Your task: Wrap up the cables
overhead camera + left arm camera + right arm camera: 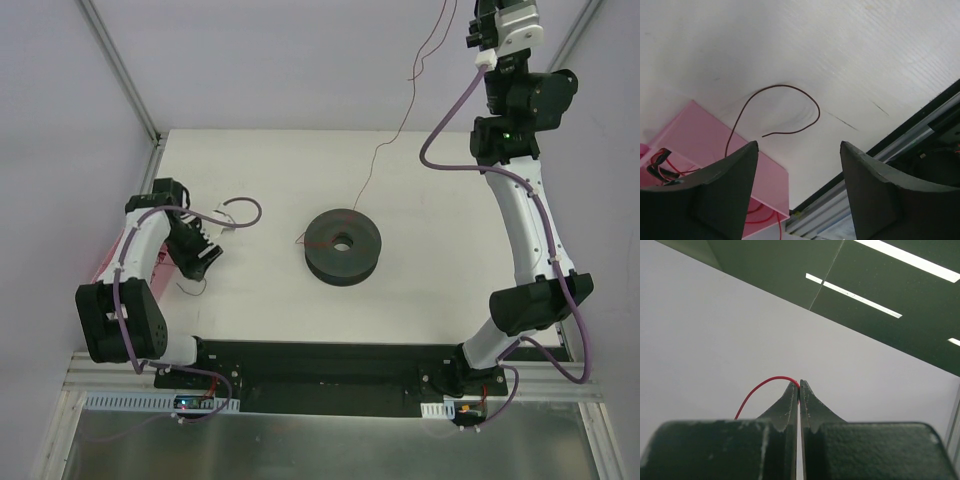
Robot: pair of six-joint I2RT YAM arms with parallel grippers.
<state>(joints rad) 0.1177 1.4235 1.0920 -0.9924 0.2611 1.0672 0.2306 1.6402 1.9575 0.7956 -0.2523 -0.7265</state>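
A thin red wire (378, 160) runs from the black spool (343, 243) at the table's middle up and back to the top of the view. My right arm's wrist (505, 25) is raised high at the far right, its fingertips cut off by the frame. In the right wrist view my right gripper (799, 386) is shut on the red wire (762, 384), which arcs left from the tips. My left gripper (200, 252) is low at the table's left side. In the left wrist view it (799, 145) is open and empty above a short curled wire piece (790, 87).
A pink box (695, 135) holding red wire sits at the table's left edge and also shows in the top view (105, 265). A loop of the left arm's purple cable (242, 212) arcs above the table. The black front rail (320, 370) bounds the near side.
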